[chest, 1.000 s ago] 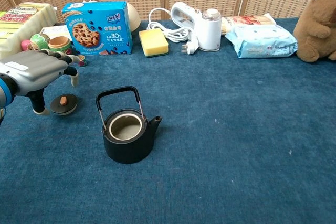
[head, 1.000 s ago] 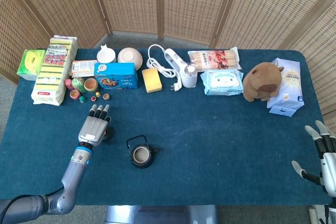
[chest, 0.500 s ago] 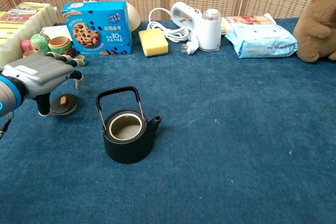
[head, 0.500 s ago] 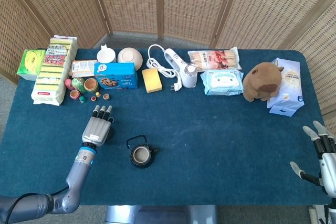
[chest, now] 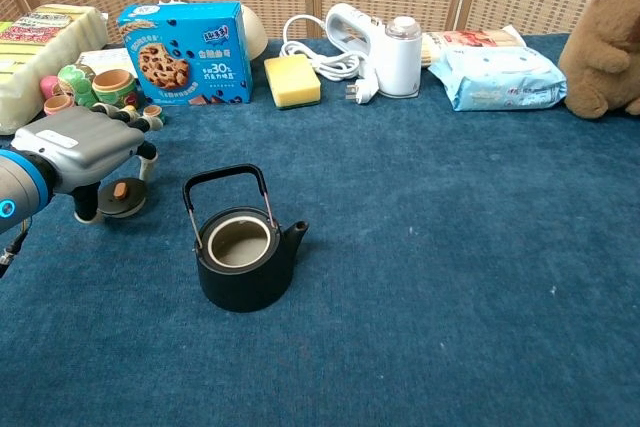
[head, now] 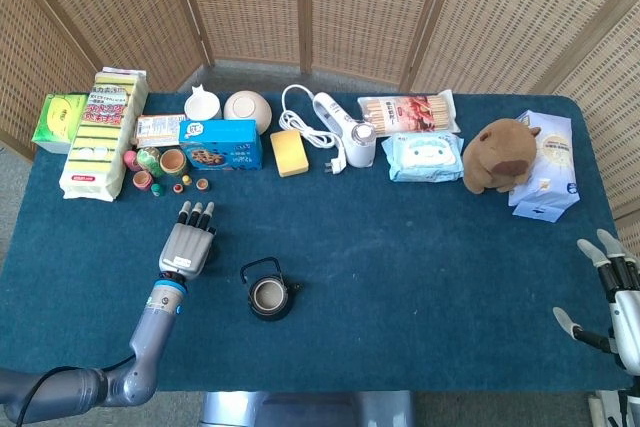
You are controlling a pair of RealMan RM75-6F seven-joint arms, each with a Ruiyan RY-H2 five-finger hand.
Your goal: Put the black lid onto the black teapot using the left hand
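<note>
A dark blue cloth-covered table stands before woven wicker screens. The open black teapot sits on bare cloth, goods lined along the far edge behind it. Left of the teapot lies the black lid, under the left hand, fingers curved down around it; whether they grip is unclear. The right hand, fingers spread, hangs far right of the teapot at the table edge.

black lid flat, between left thumb and fingers, beside open upright teapot.
</note>
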